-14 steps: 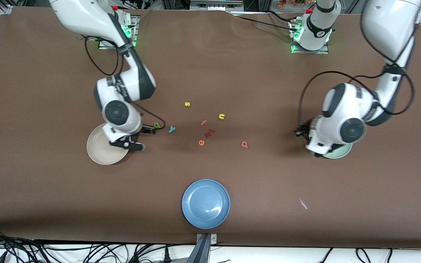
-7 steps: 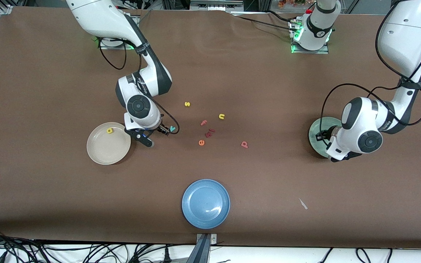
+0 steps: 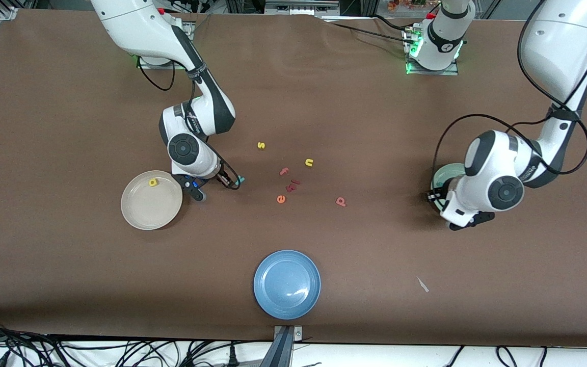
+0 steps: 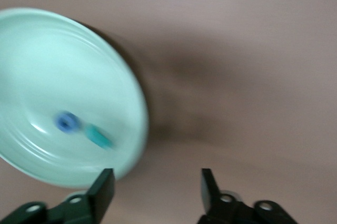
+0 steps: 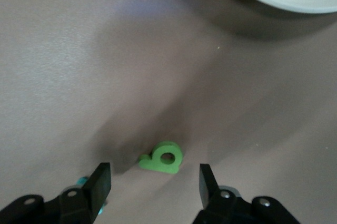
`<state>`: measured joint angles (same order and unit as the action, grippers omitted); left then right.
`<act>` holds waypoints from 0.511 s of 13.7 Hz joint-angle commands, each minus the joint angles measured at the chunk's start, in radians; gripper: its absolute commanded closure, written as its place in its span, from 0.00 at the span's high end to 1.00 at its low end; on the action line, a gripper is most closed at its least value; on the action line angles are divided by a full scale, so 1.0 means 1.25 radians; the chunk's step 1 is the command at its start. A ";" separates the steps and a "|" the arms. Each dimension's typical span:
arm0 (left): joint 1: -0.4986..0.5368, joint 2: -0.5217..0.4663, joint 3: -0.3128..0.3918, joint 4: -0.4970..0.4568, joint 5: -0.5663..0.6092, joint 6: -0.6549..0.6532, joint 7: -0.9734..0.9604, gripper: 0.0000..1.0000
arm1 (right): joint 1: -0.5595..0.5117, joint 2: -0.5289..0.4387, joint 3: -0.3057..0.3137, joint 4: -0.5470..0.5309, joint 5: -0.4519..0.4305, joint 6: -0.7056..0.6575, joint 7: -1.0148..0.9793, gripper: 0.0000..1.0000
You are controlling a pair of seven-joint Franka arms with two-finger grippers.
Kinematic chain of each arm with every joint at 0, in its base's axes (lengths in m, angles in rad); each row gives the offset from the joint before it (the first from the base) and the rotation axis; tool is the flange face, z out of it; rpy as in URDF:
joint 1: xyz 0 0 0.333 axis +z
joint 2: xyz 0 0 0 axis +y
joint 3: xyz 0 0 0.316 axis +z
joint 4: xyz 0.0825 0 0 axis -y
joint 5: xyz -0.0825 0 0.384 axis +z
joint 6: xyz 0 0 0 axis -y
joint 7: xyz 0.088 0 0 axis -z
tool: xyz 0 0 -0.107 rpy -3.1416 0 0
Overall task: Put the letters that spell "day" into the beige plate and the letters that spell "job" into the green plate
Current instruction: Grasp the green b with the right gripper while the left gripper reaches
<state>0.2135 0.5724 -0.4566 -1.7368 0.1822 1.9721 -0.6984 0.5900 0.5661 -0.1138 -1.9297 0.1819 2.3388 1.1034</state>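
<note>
The beige plate holds the yellow d. Beside it, my right gripper is open low over the table, and the green a lies flat just ahead of its fingertips. The teal y sits next to one finger. My left gripper is open and empty at the rim of the green plate. That plate holds the blue o and the teal j. The pinkish-red b lies mid-table.
Loose letters lie mid-table: yellow s, yellow n, pink f, orange e and small red pieces. A blue plate sits near the front edge.
My right gripper left the beige plate, where the yellow d now lies, and moved over the green a. My left hand shifted toward the table's front edge over the green plate's rim.
</note>
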 commanded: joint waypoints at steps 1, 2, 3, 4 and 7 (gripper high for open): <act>-0.043 0.006 -0.059 0.031 -0.016 -0.005 -0.211 1.00 | -0.002 -0.030 0.003 -0.061 0.010 0.057 0.006 0.71; -0.087 0.028 -0.059 0.054 -0.018 -0.002 -0.280 1.00 | -0.002 -0.030 0.003 -0.069 0.010 0.067 0.002 0.68; -0.121 0.060 -0.059 0.083 -0.025 0.004 -0.346 1.00 | -0.002 -0.030 0.003 -0.070 0.010 0.067 -0.002 0.60; -0.151 0.090 -0.058 0.112 -0.027 0.025 -0.416 0.99 | -0.002 -0.030 0.001 -0.069 0.010 0.067 -0.003 0.51; -0.216 0.130 -0.046 0.116 -0.016 0.147 -0.580 0.98 | -0.002 -0.031 0.003 -0.065 0.010 0.064 -0.004 0.28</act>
<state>-0.0197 0.6766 -0.5335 -1.6394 0.1683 2.1024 -1.3288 0.5904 0.5509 -0.1139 -1.9770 0.1824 2.4078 1.1034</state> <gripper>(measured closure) 0.013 0.621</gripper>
